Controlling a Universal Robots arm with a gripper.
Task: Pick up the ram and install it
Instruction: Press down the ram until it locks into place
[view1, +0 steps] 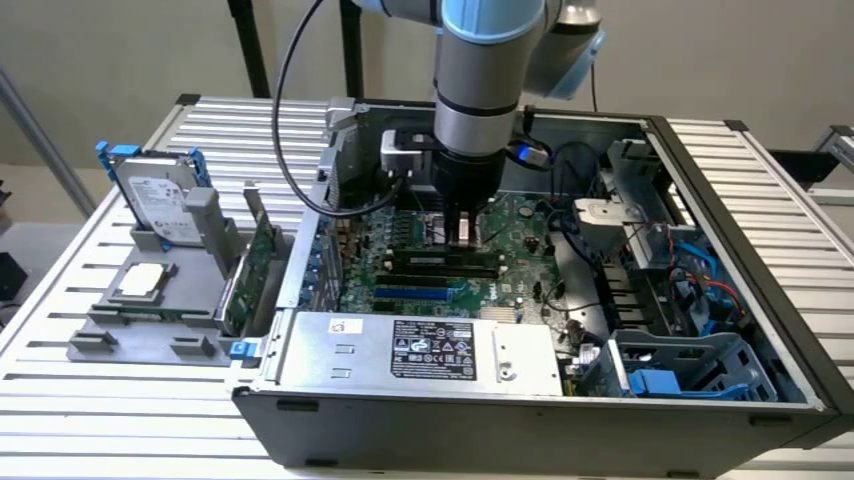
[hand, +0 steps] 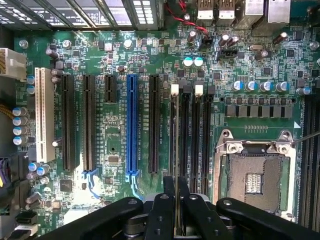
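Jaws pinch the ram (hand: 175, 202) edge-on, pressed close on its thin board, near the centre of the exterior view. Its long axis seems to run parallel to the black memory slots (hand: 186, 135) just below it, on the motherboard (hand: 115, 145) inside the case (view1: 534, 400).

Robotics lab bench, slatted aluminium table (view1: 747, 170), open computer case (view1: 534, 415), parts fixture (view1: 147, 330)

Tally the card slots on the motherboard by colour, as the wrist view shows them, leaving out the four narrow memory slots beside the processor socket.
white slot: 1
blue slot: 1
black slots: 4, one of them short
Total: 6
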